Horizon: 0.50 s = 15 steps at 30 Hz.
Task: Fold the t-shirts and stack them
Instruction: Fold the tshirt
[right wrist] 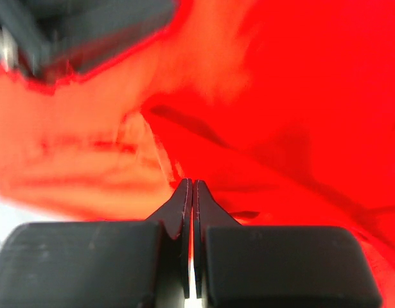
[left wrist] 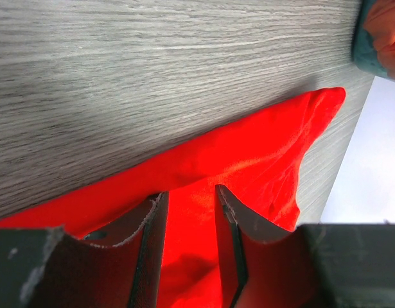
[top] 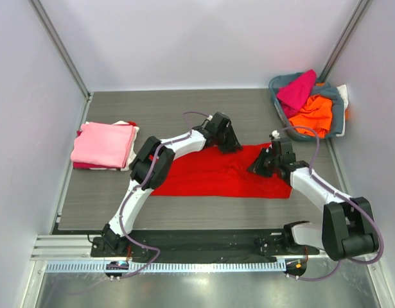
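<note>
My right pincer (right wrist: 192, 184) is shut, my left pincer (left wrist: 189, 192) half open over the red shirt (top: 210, 178) on the grey bench (top: 184, 106), pale walls (top: 184, 38) around.

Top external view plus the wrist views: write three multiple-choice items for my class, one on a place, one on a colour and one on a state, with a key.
1. The folded pink t-shirt lies:
A) on the left side of the table
B) at the table's near right corner
C) draped over an arm

2. The spread t-shirt between the two arms is:
A) white
B) red
C) green

3. The jaws of the right gripper are:
A) wide apart
B) shut
C) out of every view

Key:
1 A, as the top view shows it lying on top of a pile by the left edge.
2 B, as all three views show bright red cloth.
3 B, as the right wrist view shows the tips pressed together at the cloth.
</note>
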Each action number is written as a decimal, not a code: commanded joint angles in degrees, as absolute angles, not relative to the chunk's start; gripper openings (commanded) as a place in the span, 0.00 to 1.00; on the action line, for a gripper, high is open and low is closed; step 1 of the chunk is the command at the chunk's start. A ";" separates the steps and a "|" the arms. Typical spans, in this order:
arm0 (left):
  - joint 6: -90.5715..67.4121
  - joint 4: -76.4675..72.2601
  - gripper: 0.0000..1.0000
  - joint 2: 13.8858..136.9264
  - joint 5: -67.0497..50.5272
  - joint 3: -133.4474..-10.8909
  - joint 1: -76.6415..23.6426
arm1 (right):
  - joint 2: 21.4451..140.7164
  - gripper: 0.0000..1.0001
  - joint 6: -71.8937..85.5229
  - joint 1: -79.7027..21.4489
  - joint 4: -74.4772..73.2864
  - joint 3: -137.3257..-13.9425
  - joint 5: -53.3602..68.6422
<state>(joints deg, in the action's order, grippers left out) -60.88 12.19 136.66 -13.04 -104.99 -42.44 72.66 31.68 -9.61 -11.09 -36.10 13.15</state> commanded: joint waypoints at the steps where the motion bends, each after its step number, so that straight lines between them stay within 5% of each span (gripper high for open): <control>1: -58.89 14.24 0.37 134.91 -11.16 -103.71 -42.36 | 67.95 0.01 36.63 -12.47 -13.53 -33.49 19.42; 12: -59.06 14.33 0.36 134.56 -11.07 -103.54 -42.36 | 57.31 0.02 46.05 -17.40 -13.98 -25.49 23.46; 15: -59.06 14.33 0.36 134.56 -10.99 -103.53 -42.45 | 56.95 0.21 47.63 -19.16 -12.66 -25.05 24.96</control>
